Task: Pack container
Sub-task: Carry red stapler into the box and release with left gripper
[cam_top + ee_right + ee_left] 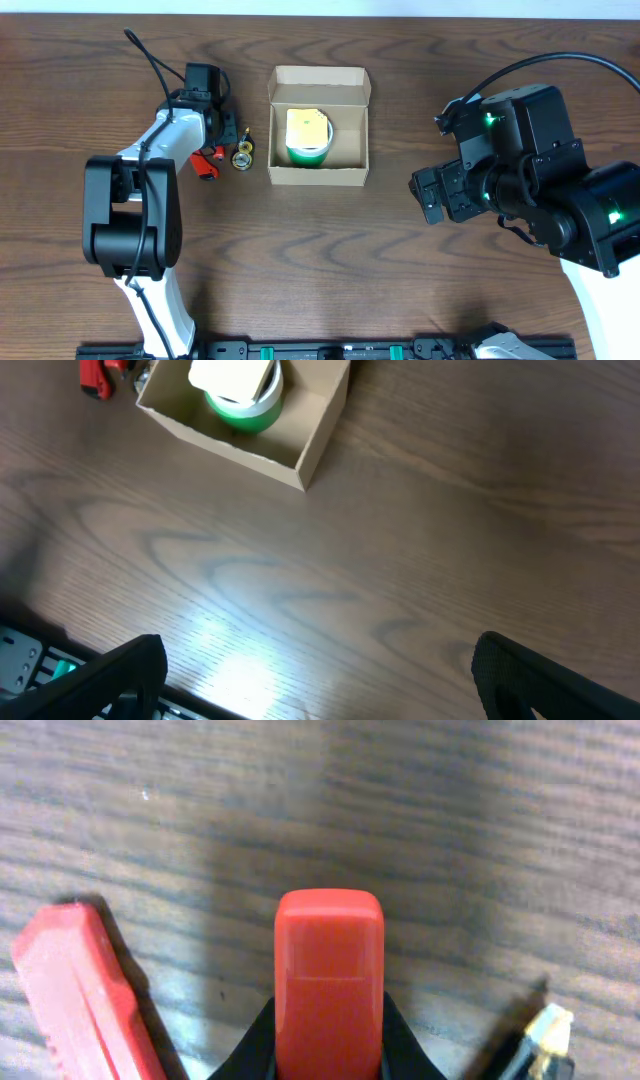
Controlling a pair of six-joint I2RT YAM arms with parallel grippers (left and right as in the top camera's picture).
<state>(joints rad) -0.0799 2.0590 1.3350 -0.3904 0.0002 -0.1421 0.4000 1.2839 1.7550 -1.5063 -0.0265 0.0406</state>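
Observation:
The container [318,177] is an open tan cardboard box at the table's middle back, its flap folded back. Inside it a green tape roll [306,153] lies with a pale yellow item [308,128] on top. The box [230,445] and roll [240,410] also show in the right wrist view. My left gripper [212,152] is left of the box, shut on a small red item [329,980]. Another red item lies to the side. My right gripper [425,195] is open and empty, right of the box, with only bare table between its fingers [320,670].
A small gold and black item [241,155] lies between the red items and the box; its tip shows in the left wrist view [545,1035]. A black rail with green marks [320,350] runs along the table's front edge.

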